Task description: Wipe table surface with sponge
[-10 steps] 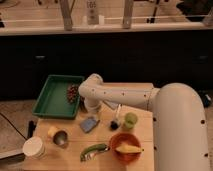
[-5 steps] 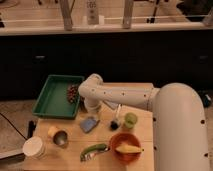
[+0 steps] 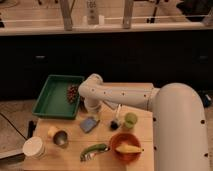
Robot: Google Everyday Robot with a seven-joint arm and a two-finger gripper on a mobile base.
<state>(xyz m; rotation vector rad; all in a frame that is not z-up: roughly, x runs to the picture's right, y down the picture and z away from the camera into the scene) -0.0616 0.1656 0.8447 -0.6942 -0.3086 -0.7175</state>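
Observation:
The table surface (image 3: 105, 140) is a light tan wooden top in the lower middle of the camera view. The sponge (image 3: 89, 124) is a small flat blue-grey pad lying on it left of centre. My white arm reaches in from the right, bends at its wrist and points down. The gripper (image 3: 93, 108) hangs just above and behind the sponge, close to its far edge. I cannot tell whether it touches the sponge.
A green tray (image 3: 52, 97) with dark grapes (image 3: 73, 93) sits at the back left. A black-headed brush (image 3: 115, 123), a green cup (image 3: 130, 120), an orange bowl (image 3: 125, 146), a green vegetable (image 3: 95, 150), a metal cup (image 3: 61, 138) and a white cup (image 3: 34, 148) stand around the sponge.

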